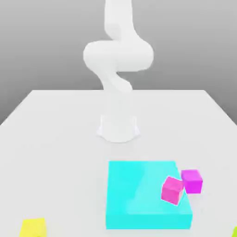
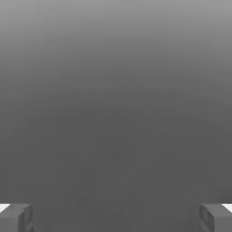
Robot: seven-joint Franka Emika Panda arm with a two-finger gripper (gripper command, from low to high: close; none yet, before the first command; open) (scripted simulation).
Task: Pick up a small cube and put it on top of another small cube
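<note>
A pink small cube (image 1: 172,190) rests tilted on the right part of a flat cyan block (image 1: 134,190). A magenta small cube (image 1: 191,180) stands just beyond it, at the block's right edge; whether the two touch I cannot tell. A yellow small cube (image 1: 33,227) lies near the table's front, at the exterior view's left. In the hand view my gripper (image 2: 116,217) is open, its two grey fingertips (image 2: 16,217) far apart with nothing between them, facing a plain grey background.
The white arm (image 1: 118,60) rises from its base (image 1: 118,127) at the middle of the white table (image 1: 55,139) and bends upward. A sliver of a yellow-green thing (image 1: 235,231) shows at the front right corner.
</note>
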